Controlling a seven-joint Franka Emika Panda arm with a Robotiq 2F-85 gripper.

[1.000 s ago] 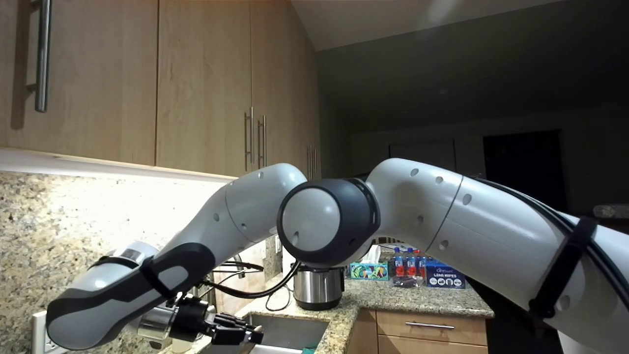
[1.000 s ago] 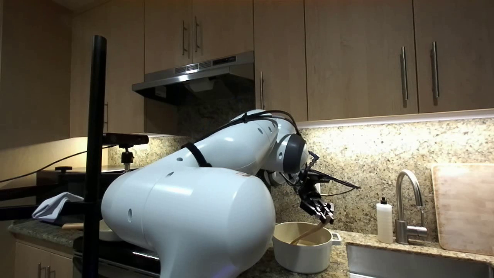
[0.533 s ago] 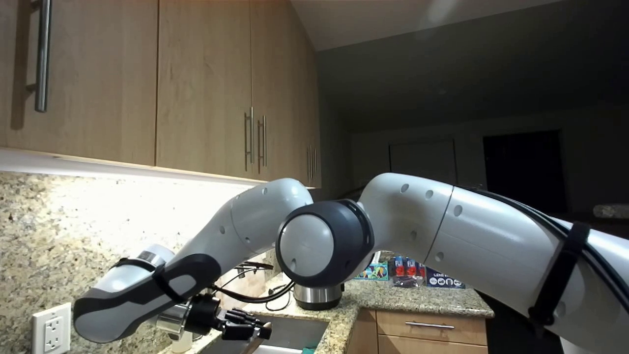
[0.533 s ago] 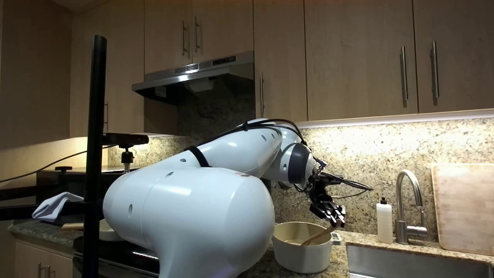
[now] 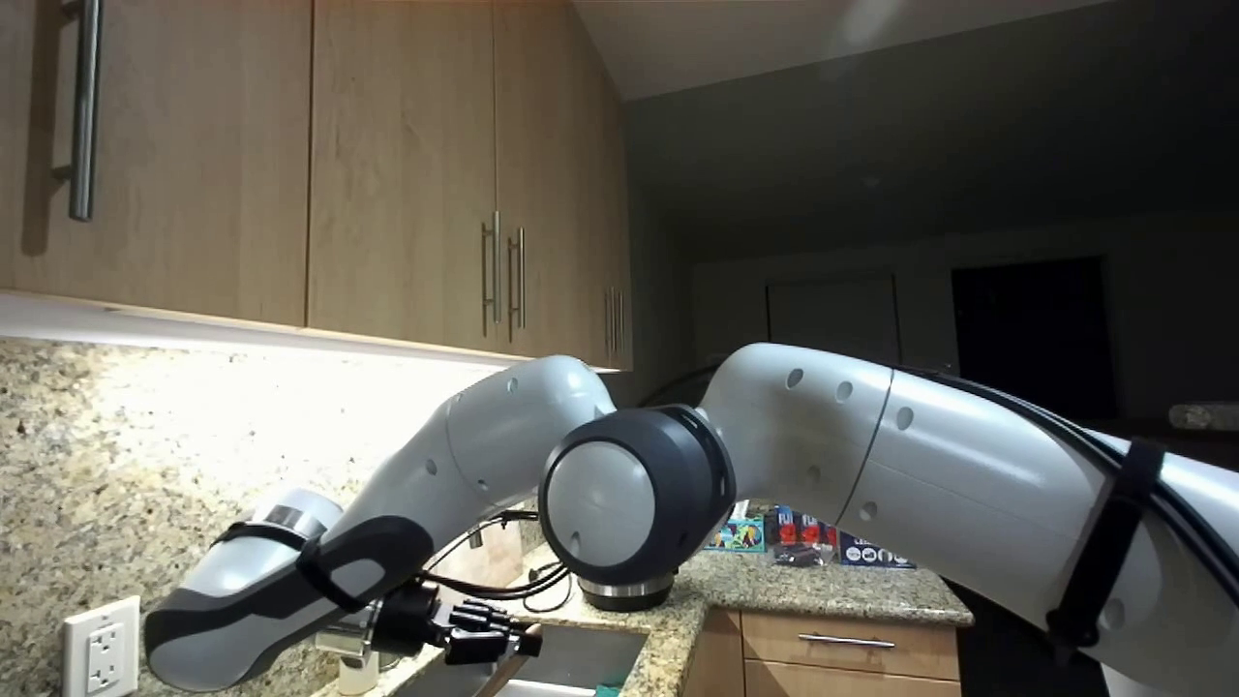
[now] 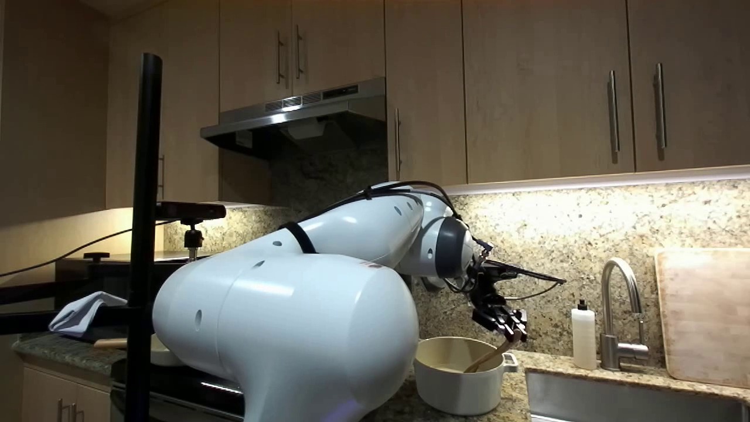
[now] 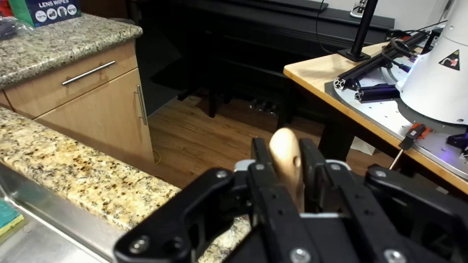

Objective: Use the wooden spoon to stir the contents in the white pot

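Into the pot (image 6: pixel 457 390) slants the spoon (image 6: pixel 491 356), its upper end clasped by the fingers (image 7: pixel 260 153) of the gripper (image 6: pixel 515 336).

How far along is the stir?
Done: the pincer is shut on the wooden spoon, whose lower end is inside the white pot.
In hand: stirring, apparently; the spoon has shifted within the pot over the last second.
Left: likely more strokes, then withdrawal, as that end remains inside. Can't judge mixing.
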